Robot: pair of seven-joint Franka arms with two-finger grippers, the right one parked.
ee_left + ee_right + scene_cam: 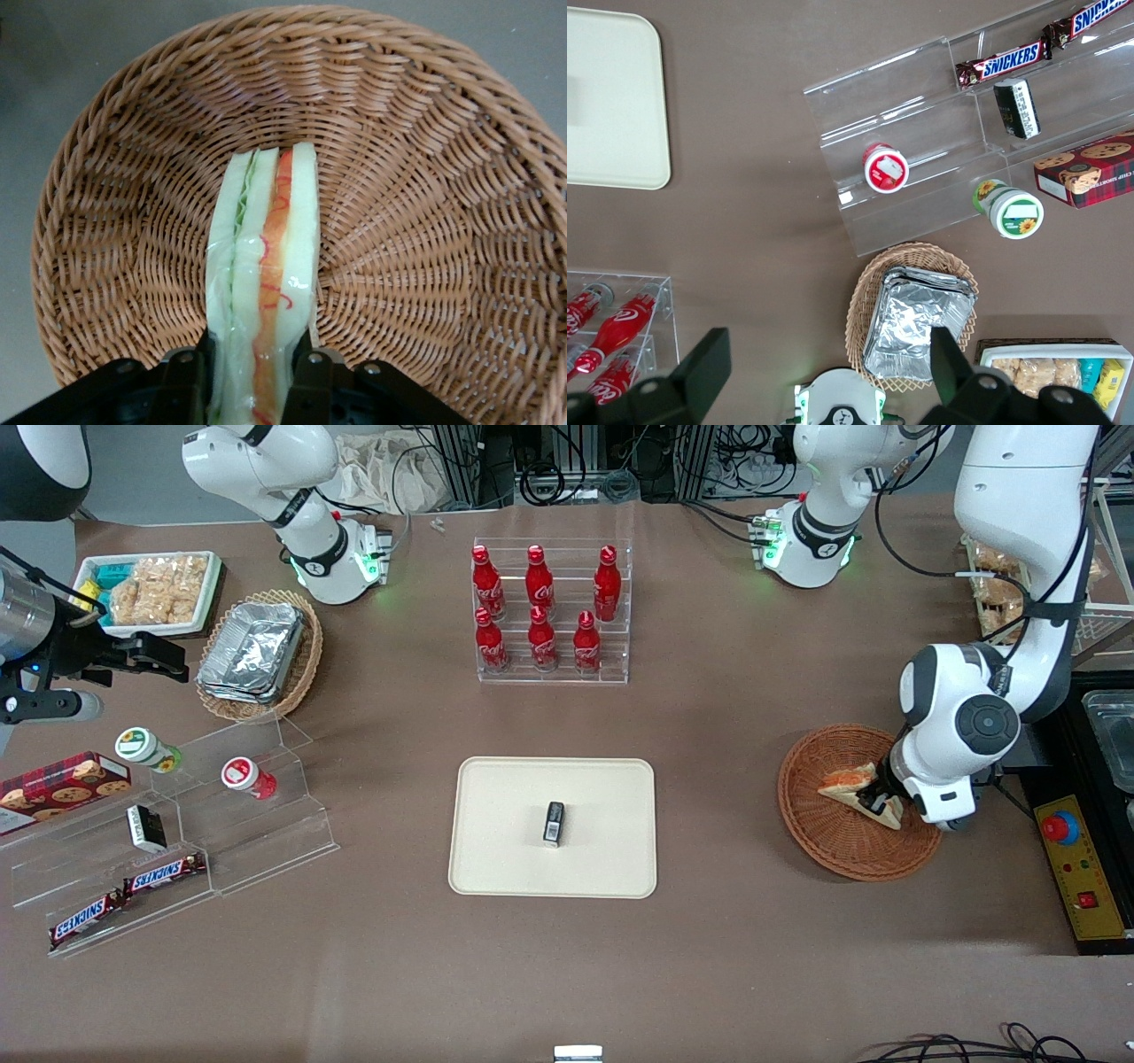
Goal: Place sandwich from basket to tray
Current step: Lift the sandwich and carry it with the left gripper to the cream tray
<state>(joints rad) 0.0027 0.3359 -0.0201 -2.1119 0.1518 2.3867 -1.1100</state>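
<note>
Two fingers clamp the sandwich (263, 292): your gripper (248, 376) grasps it in the basket (425, 177). Next, lift toward tray (496, 850).

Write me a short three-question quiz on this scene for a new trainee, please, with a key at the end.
1. True or false: the sandwich already lies on the tray.
2. What sits between the jaws of the gripper? A) a Snickers bar B) the sandwich C) a red bottle
3. Fill in: the small dark packet lies on the ____.

Key:
1. False. It is in the basket, where the gripper has come down, with a jaw on each side of it.
2. B
3. tray
</note>
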